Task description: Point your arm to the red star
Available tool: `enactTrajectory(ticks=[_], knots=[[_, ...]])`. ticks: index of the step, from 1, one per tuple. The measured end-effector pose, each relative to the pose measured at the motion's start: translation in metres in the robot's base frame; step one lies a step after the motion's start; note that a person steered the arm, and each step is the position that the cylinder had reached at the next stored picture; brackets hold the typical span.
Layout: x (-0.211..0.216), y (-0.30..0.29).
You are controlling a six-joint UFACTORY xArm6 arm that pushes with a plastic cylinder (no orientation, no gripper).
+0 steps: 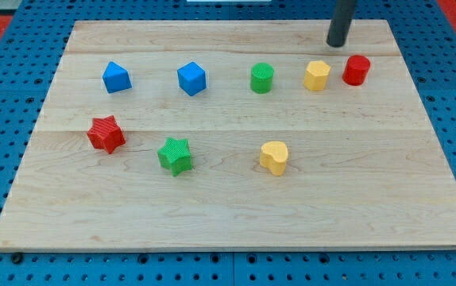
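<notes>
The red star (106, 133) lies on the wooden board (228, 214) at the view's left, a little above mid-height. My tip (337, 44) is at the view's top right, far from the red star, just above the yellow hexagon (316, 76) and the red cylinder (356, 70). The tip touches no block.
A row near the view's top holds a blue block (117, 77), a blue cube (191, 79) and a green cylinder (262, 78). A green star (175, 155) lies right of the red star. A yellow heart (275, 157) lies in the middle right.
</notes>
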State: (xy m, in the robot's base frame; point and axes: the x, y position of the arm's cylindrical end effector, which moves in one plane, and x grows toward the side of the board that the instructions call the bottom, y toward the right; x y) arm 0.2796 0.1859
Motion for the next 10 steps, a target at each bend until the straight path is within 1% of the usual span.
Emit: enactTrajectory(ticks=[1,2,3,4,5,6,7,8,9,10], knots=[[0.009,0.011],[-0.007,0.023],[0.021,0.036],[0.015,0.040],[0.035,0.100],[0.138,0.112],[0.232,0.103],[0.270,0.058],[0.233,-0.012],[0.273,-0.029]])
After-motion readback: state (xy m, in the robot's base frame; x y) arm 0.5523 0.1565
